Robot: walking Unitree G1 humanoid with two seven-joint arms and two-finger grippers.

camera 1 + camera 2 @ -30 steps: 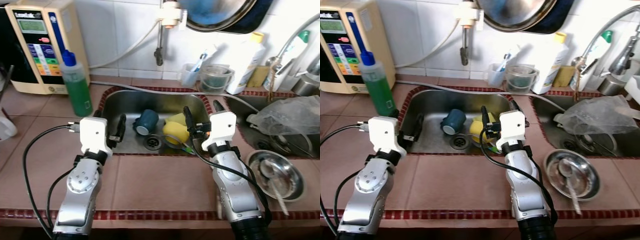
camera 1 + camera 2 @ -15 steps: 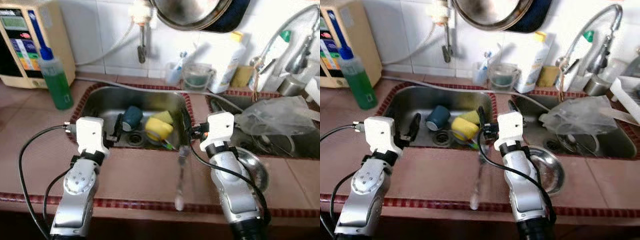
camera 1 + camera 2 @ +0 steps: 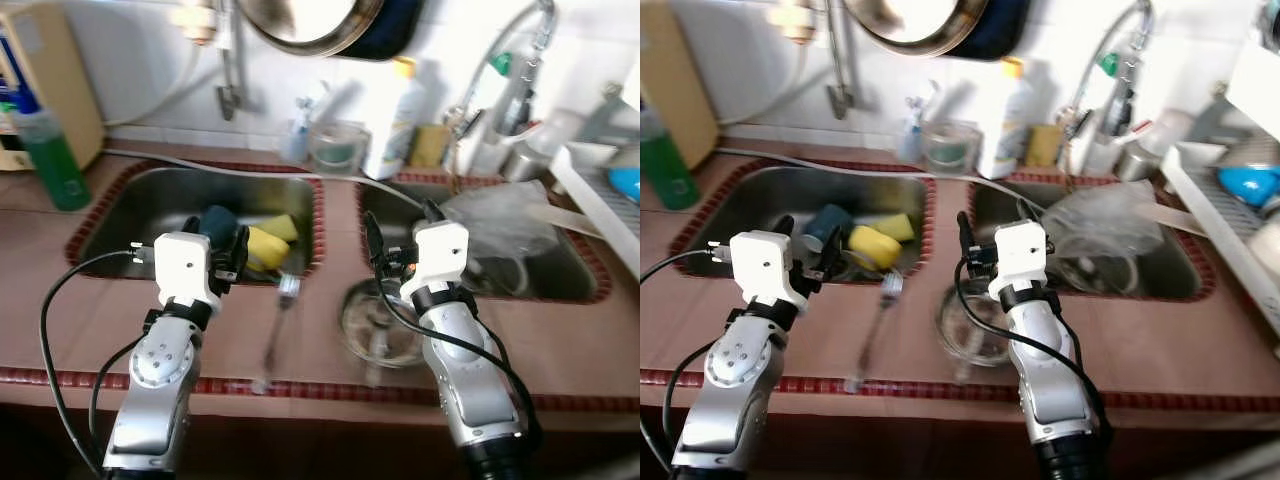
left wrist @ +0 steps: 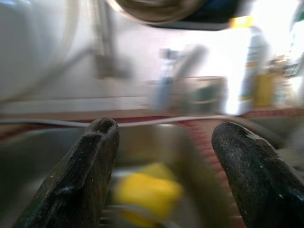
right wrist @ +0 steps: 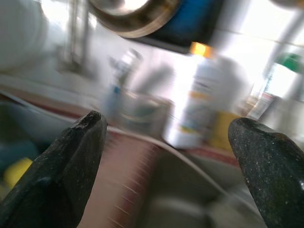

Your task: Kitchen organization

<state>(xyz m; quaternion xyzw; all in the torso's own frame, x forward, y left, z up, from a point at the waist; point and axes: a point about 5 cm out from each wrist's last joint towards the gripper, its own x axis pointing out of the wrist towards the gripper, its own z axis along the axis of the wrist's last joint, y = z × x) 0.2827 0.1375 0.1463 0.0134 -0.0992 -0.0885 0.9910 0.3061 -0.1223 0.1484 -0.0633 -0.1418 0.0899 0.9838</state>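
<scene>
At the far left of the counter [image 3: 320,340] stands a green bottle [image 3: 48,160] beside a beige appliance [image 3: 60,90], both blurred. Next comes the left sink [image 3: 150,200], a steel basin with a dark red tile border, holding a dark blue cup [image 3: 215,222] lying on its side and a yellow cup [image 3: 268,245] touching it. The left gripper [image 3: 222,255] hangs over the near edge of this basin, just in front of the cup; the left wrist view shows its two black fingers [image 4: 80,175] spread wide with nothing between them, the yellow cup lying blurred beyond. On the tiled counter in front of the sink's right corner lies a fork [image 3: 275,330], its head near the basin rim and its handle running toward the counter's front edge. Further right, a steel bowl [image 3: 380,325] rests on the counter just in front of the right sink [image 3: 560,260], partly covered by the right arm. The right gripper [image 3: 400,232] hovers over the strip between the two basins, at the near left corner of the right sink; its fingers [image 5: 71,171] are likewise parted and empty. A crumpled clear plastic bag [image 3: 500,220] lies in the right sink. Along the back wall stand a clear cup [image 3: 337,148], a white bottle [image 3: 392,120] with a yellow cap, and a tap [image 3: 500,60], with a large steel pan [image 3: 300,20] hanging above. At the far right a white dish rack [image 3: 1240,200] holds something blue.
</scene>
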